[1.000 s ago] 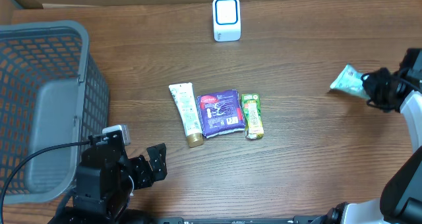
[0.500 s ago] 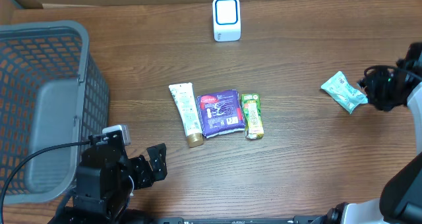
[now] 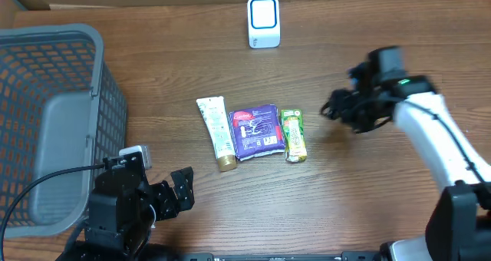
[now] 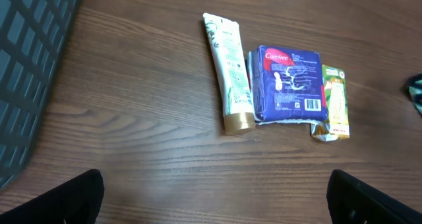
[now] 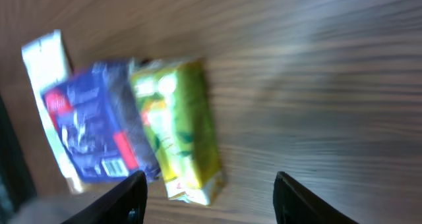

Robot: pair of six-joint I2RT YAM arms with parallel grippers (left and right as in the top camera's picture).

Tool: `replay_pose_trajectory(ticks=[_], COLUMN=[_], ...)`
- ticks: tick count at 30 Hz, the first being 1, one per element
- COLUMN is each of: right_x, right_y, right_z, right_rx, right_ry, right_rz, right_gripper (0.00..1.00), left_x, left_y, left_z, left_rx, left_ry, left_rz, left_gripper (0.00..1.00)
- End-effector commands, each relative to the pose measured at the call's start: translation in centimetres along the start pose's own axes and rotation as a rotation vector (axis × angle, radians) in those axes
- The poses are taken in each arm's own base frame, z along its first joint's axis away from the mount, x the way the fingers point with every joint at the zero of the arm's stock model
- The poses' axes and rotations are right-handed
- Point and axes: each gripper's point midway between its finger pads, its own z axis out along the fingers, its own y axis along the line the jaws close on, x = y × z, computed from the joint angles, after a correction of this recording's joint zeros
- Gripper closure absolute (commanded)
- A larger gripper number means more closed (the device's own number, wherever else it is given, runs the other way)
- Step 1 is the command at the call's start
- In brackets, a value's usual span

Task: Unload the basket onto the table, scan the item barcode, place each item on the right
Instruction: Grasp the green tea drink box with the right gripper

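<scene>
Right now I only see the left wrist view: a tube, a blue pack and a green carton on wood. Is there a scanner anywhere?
Observer: Yes. A white scanner stands beyond the blue pack, on the side away from the arms.
Operator: And the other arm, where is it?
Observer: The right tool hovers just right of the green carton, with its jaws apart and nothing between them.

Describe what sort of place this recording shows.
Likely a mock shop checkout on a wooden table: a white scanner, a grey basket, and a tube, blue pack and green carton in a row.
</scene>
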Motion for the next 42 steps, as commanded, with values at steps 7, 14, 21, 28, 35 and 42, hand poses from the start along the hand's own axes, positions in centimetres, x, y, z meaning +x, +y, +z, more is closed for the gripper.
replay_pose_trajectory(ticks=[7,14,21,28,35,42], right_x=[3.4,4.8,5.4,5.4,5.3,3.5], right_y=[2.9,1.6,0.4,0.3,0.2,-1.4], right_z=[5.0,7.4,8.9,9.2,9.2,8.2], right_rx=[0.045,0.137,0.168,0.170,0.170,0.168], right_ry=[0.002,0.037,0.081,0.084,0.082,0.058], right_rz=[-0.096,-0.079,-0.056,-0.055,-0.052,-0.036], right_gripper=[0.41,0.42,0.41,0.54,0.95,0.96], left_x=[0.3,0.3,0.3,0.3,0.3,0.3], left_y=[-0.1,-0.1,-0.1,-0.1,-0.1,-0.1], left_z=[0.0,0.0,0.0,0.0,0.0,0.0], left_rx=[0.011,0.011,0.011,0.011,0.011,0.011], left_ry=[0.001,0.001,0.001,0.001,0.001,0.001], left_rz=[-0.003,-0.003,-0.003,-0.003,-0.003,-0.003], left_gripper=[0.00,0.00,0.00,0.00,0.00,0.00])
